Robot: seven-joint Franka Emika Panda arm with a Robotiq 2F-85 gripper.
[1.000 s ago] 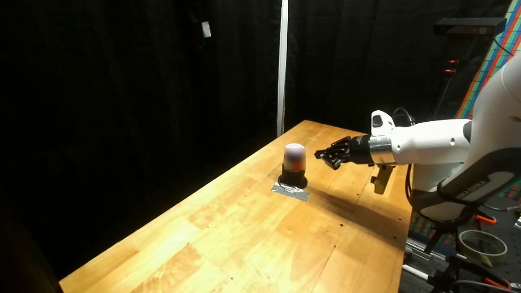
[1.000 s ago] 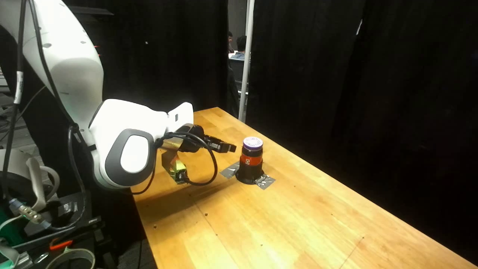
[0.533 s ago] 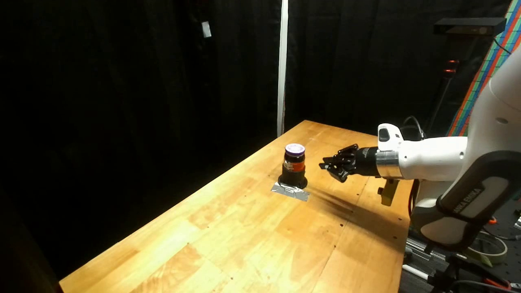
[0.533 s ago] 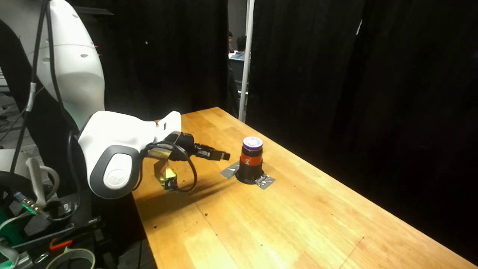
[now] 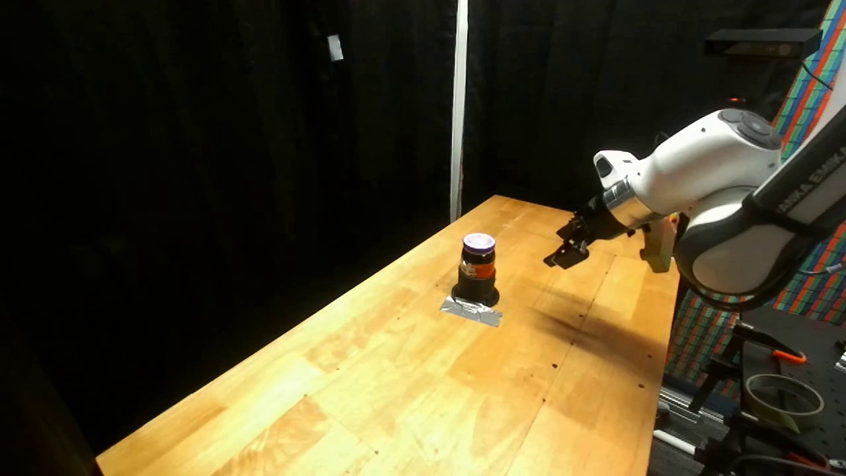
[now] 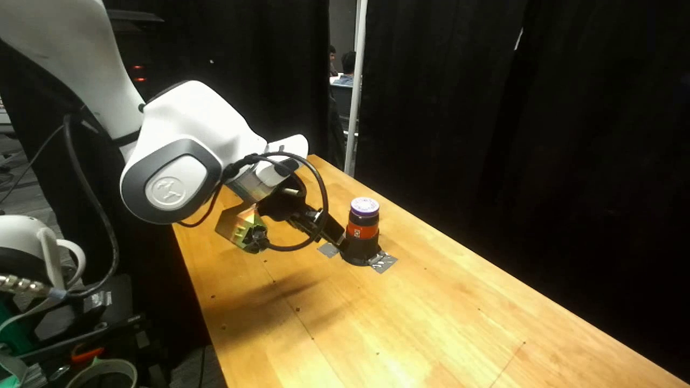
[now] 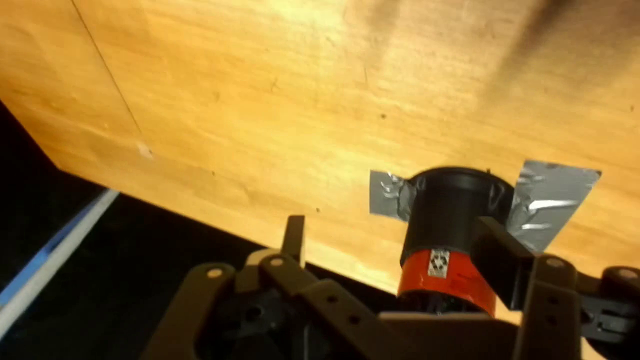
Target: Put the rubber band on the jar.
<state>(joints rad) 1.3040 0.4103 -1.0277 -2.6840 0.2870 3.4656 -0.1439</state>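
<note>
1. The jar (image 5: 478,261) stands upright in a black base (image 6: 360,250) on the table (image 5: 396,370); its purple-edged lid (image 6: 365,206) and orange-red label (image 6: 363,230) show in both exterior views.
2. The gripper (image 5: 553,246) tilts downward near the jar, its fingers (image 7: 500,260) spread apart; an exterior view shows a gap between it and the jar.
3. Grey tape (image 7: 555,195) lies at two sides of the base; in an exterior view a finger overlaps one piece.
4. In the wrist view, one finger hides an edge of base and label; the lid is concealed behind the gripper's body.
5. A dull brown strip (image 7: 450,335) crosses before the jar there, probably gripper hardware, too blurred to confirm.
6. The arm (image 5: 707,158) is cut off by the frame in both exterior views.
</note>
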